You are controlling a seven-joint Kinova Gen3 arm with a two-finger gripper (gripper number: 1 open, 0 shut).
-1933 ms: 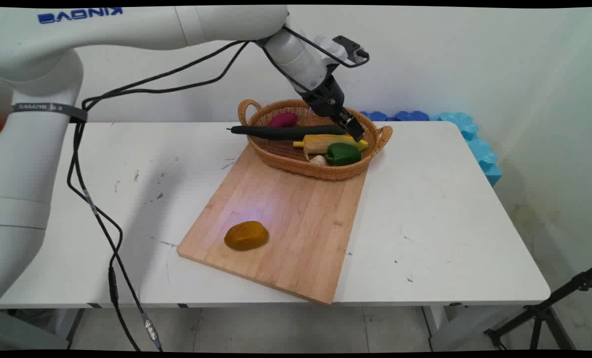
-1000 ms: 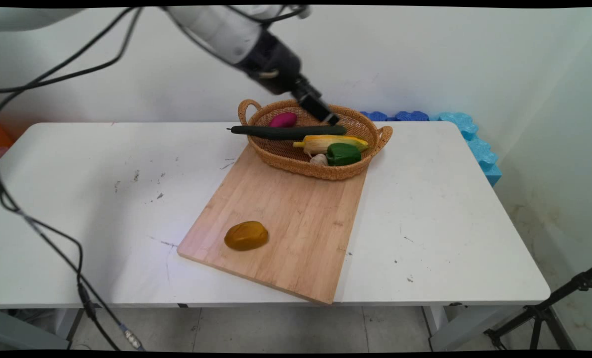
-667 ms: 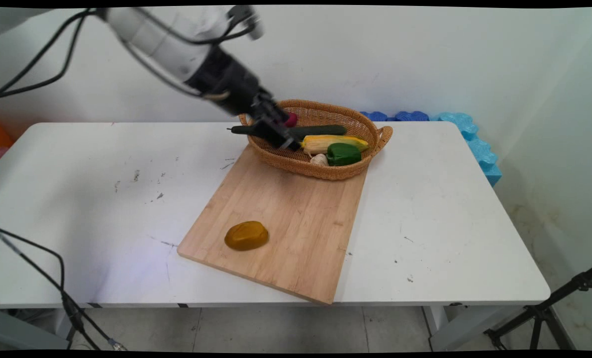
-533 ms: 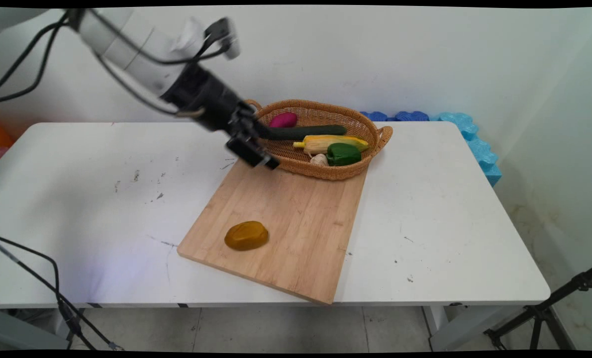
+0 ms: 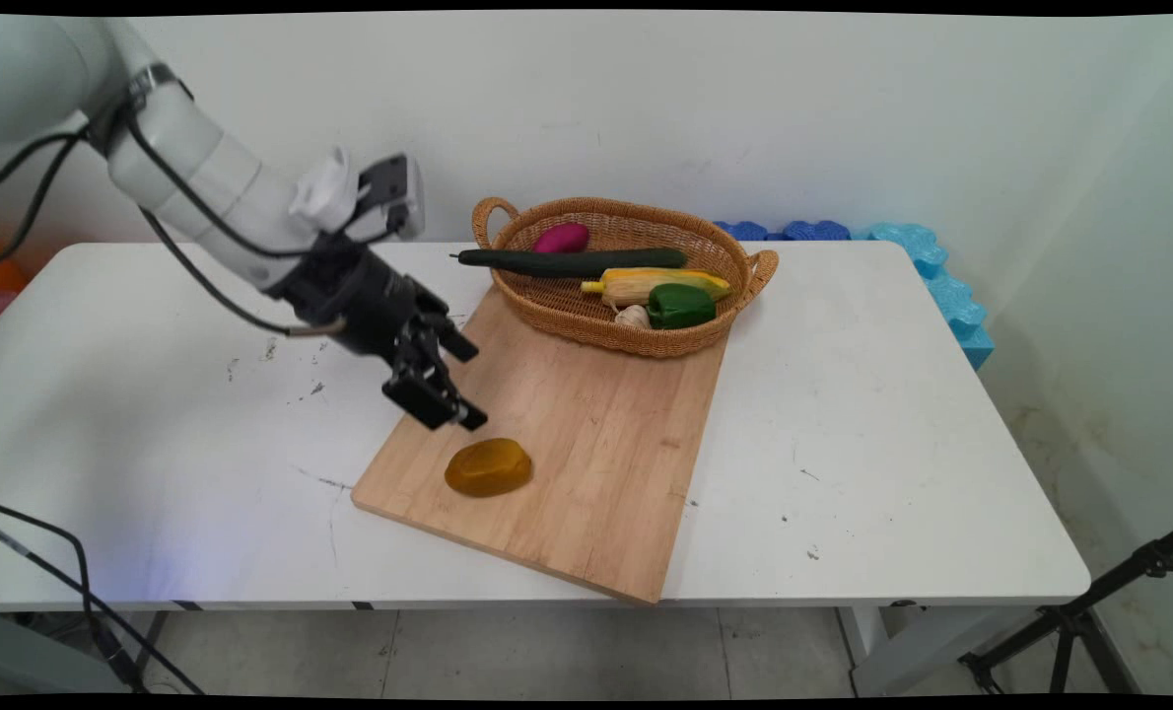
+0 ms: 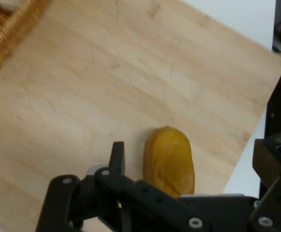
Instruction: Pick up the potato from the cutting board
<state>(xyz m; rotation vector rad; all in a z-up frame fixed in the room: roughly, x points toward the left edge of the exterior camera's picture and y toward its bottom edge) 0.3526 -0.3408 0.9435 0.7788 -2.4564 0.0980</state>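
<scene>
The jaws hang wide open and empty over the cutting board's left edge, just above a yellow-brown potato (lying on the board). A basket of vegetables sits farther right on the counter.

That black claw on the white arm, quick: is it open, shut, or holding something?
Black two-finger gripper: open, holding nothing, jaws spread just above the yellow-brown oval potato on the wooden cutting board.
</scene>
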